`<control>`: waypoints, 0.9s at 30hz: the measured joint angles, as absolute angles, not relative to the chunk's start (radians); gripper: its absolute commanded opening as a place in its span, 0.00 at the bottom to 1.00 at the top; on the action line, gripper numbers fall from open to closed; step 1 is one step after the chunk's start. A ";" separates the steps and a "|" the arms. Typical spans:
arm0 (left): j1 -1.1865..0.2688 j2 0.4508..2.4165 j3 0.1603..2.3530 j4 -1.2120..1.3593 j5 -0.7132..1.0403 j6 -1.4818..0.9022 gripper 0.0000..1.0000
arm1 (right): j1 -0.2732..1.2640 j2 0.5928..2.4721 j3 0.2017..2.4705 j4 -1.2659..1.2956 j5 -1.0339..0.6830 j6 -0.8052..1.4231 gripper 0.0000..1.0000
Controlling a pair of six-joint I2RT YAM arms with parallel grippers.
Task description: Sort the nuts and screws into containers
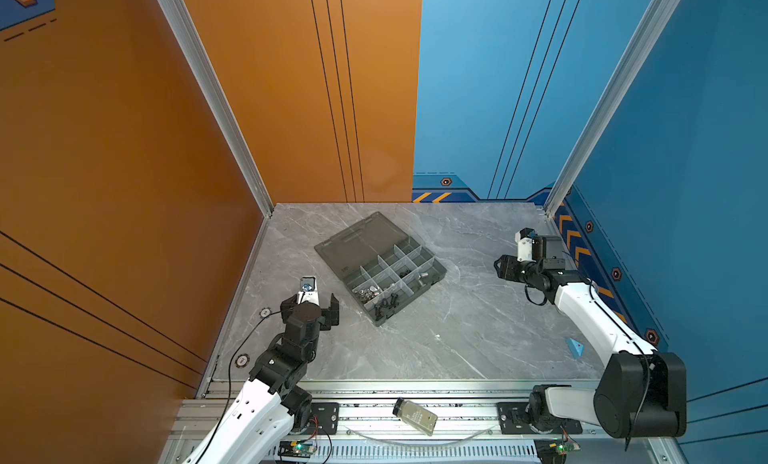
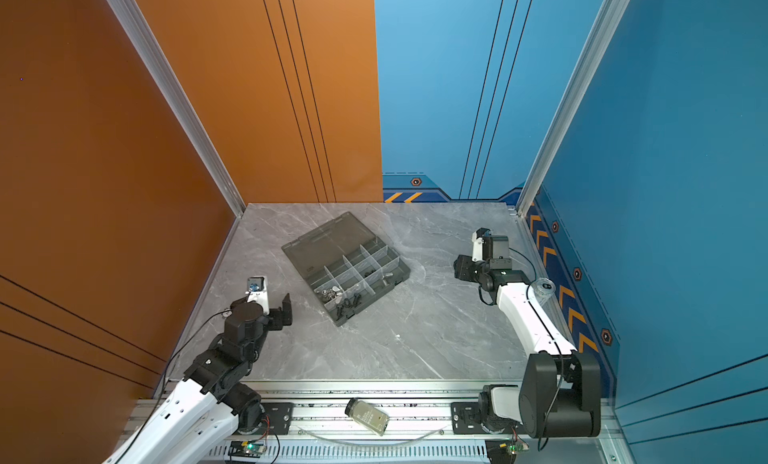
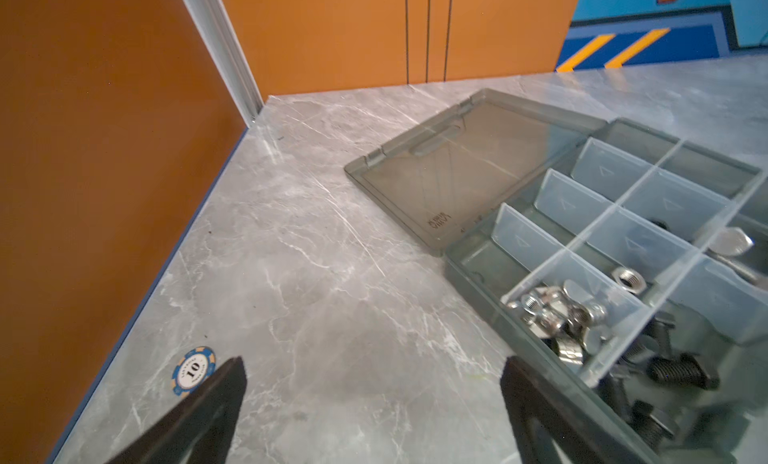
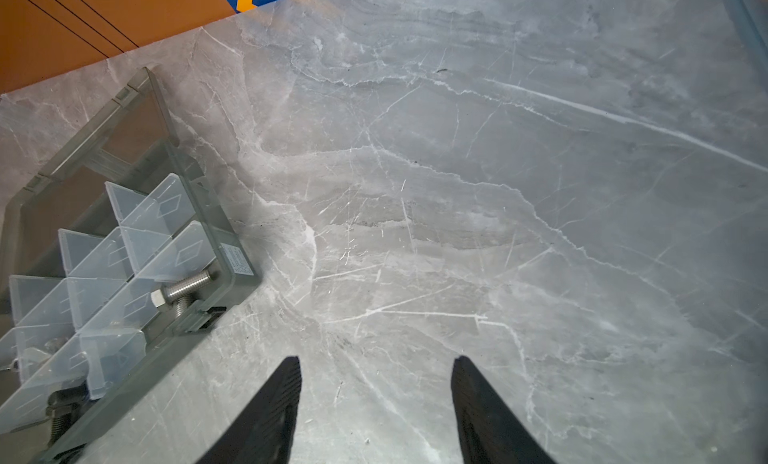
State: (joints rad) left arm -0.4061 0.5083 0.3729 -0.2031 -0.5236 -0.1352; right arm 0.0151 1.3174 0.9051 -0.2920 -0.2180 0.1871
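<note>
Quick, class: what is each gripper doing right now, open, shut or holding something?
Left gripper: open, holding nothing.
Right gripper: open, holding nothing.

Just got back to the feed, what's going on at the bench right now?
Nothing is being handled. The left gripper and right gripper both hang open and empty, either side of the organiser box, whose lid lies flat open. Silver nuts, black screws and silver screws sit in separate cells. No loose screws or nuts show on the table.
</note>
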 measured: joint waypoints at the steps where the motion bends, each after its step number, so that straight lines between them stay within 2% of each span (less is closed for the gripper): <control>1: -0.390 0.490 0.358 -0.184 -0.523 -0.125 0.98 | 0.015 1.321 0.902 -0.281 -0.213 0.180 0.61; 8: -0.266 0.481 0.235 -0.029 -0.448 -0.071 0.98 | 0.019 1.360 0.860 -0.185 -0.204 0.146 0.63; 16: -0.127 0.605 0.196 0.128 -0.327 -0.067 0.98 | 0.016 1.383 0.824 -0.072 -0.200 0.126 0.63; 27: 0.058 0.836 0.176 0.373 -0.170 -0.076 0.98 | -0.001 1.429 0.631 0.256 -0.157 0.063 0.64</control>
